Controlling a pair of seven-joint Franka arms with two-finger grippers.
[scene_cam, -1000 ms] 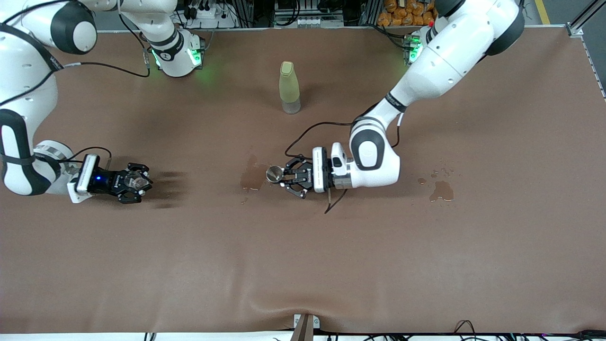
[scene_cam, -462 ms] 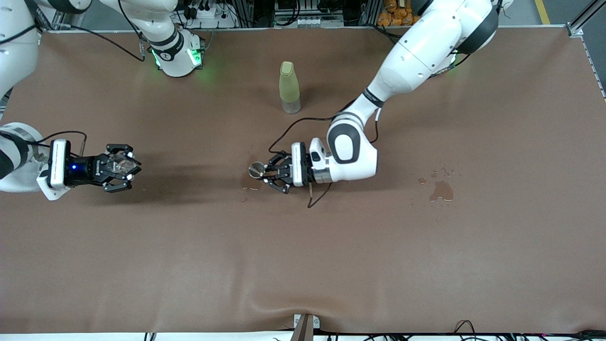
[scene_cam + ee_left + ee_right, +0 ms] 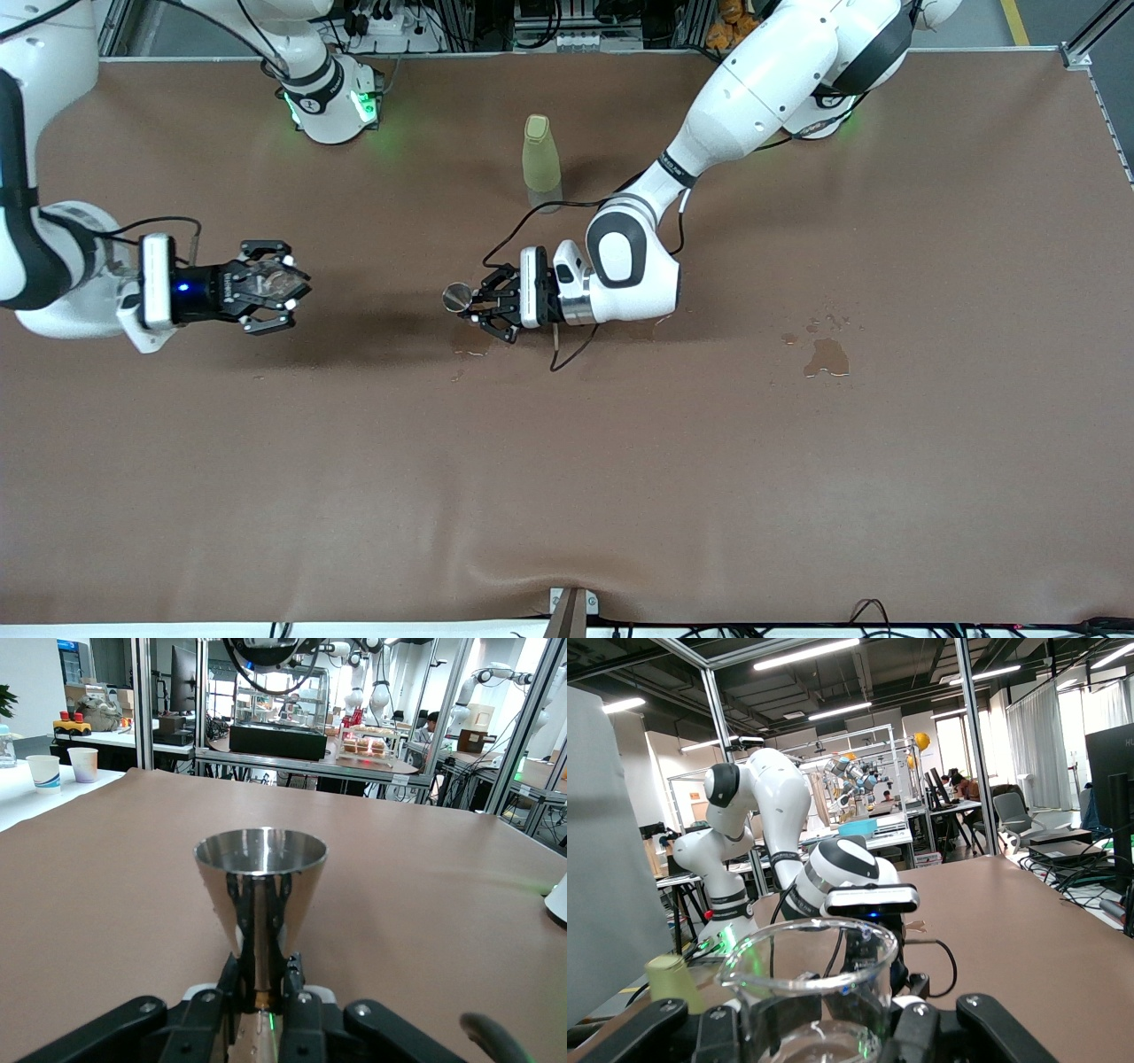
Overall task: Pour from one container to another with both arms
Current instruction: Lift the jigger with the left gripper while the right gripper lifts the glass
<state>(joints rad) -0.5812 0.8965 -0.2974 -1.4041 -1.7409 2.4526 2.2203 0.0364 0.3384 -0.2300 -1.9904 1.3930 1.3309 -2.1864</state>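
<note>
A steel cup (image 3: 457, 298) rides upright in the left gripper (image 3: 483, 304), fingers clenched on its stem, above a wet patch (image 3: 469, 341) mid-desk. A clear glass beaker (image 3: 270, 283) sits clamped in the right gripper (image 3: 261, 288) over the right arm's end of the desk (image 3: 567, 461). For a clean pour, the two rims should likely meet closely, both vessels level until one tips slowly. The cup flares wide and mirror-bright; the beaker's rim is rolled. A capped yellow bottle (image 3: 541, 164) stands near the bases.
</note>
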